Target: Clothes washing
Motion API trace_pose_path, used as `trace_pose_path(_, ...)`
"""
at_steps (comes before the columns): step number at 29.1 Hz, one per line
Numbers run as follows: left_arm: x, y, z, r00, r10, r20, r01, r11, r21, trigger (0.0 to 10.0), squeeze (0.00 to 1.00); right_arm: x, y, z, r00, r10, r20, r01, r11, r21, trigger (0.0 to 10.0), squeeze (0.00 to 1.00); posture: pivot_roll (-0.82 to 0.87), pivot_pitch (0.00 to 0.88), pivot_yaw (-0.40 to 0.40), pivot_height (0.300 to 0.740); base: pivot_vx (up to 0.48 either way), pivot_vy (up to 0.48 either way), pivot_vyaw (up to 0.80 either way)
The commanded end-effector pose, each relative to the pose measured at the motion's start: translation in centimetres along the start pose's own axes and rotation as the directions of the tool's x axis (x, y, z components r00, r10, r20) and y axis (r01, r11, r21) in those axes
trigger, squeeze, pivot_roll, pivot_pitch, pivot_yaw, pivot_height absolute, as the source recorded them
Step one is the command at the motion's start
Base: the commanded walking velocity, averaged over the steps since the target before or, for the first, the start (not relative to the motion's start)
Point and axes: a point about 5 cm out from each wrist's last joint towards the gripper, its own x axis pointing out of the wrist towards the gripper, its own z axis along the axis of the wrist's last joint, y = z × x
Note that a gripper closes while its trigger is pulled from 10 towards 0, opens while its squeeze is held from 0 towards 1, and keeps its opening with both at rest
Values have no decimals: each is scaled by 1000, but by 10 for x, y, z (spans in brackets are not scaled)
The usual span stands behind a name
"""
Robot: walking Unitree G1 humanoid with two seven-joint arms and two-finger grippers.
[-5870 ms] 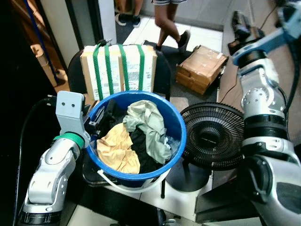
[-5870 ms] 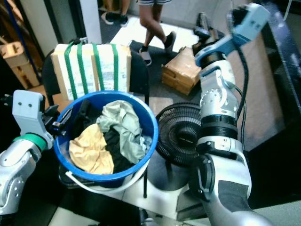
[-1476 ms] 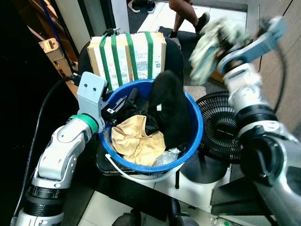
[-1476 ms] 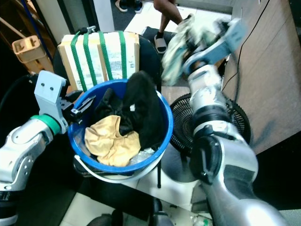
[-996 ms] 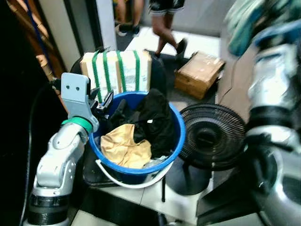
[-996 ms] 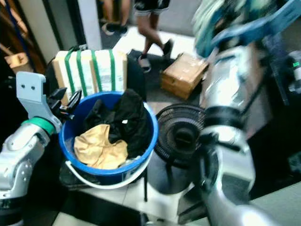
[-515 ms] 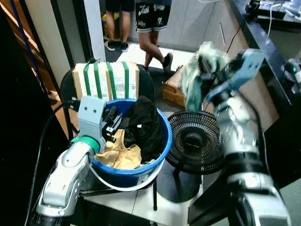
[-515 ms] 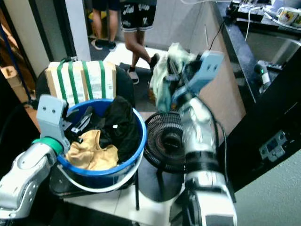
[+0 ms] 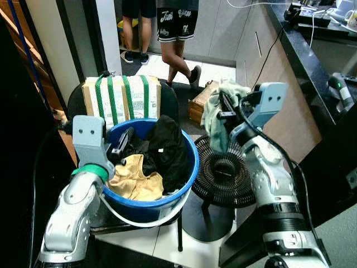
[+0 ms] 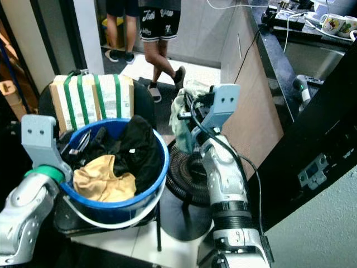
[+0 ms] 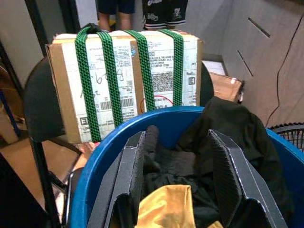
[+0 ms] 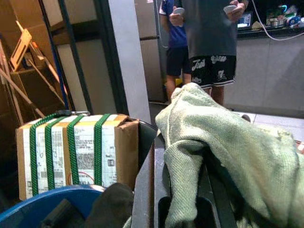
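Left arm: silver, bent at the elbow, forearm raised; green band at the wrist below the grey wrist block.
Left gripper [image 11: 178, 180]: fingers [image 11: 128, 175] spread apart, pointing forward and about level, nothing between them.
Right arm: silver, upright from the shoulder, elbow bent, wrist block at chest height, turned toward the robot's left.
Right gripper [image 9: 227, 111]: fingers [image 12: 145, 190] clamped on a pale green garment [image 12: 223, 137] draped over them.
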Motion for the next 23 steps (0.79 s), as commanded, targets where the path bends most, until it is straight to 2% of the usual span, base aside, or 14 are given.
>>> trace_pose_path(1,-1,-3,0,1000,-8,5,8,1000,15,10000,0,-3,2,-3,1000,1,-17,-1,1000,-9,10000,0,93,38,-40,740,0,0,0)
trace_pose_path(11,0,-7,3,1000,17,20,-16,1000,-23,10000,0,-4,12,-5,998,35,-60,-37,999,-38,10000,0,86,47,-67,740,0,0,0)
trace_pose_path(23,1,-11,6,999,6,34,-5,1000,-30,10000,0,-8,9,-5,997,21,-73,-24,999,-42,10000,0,74,56,-64,740,0,0,0)
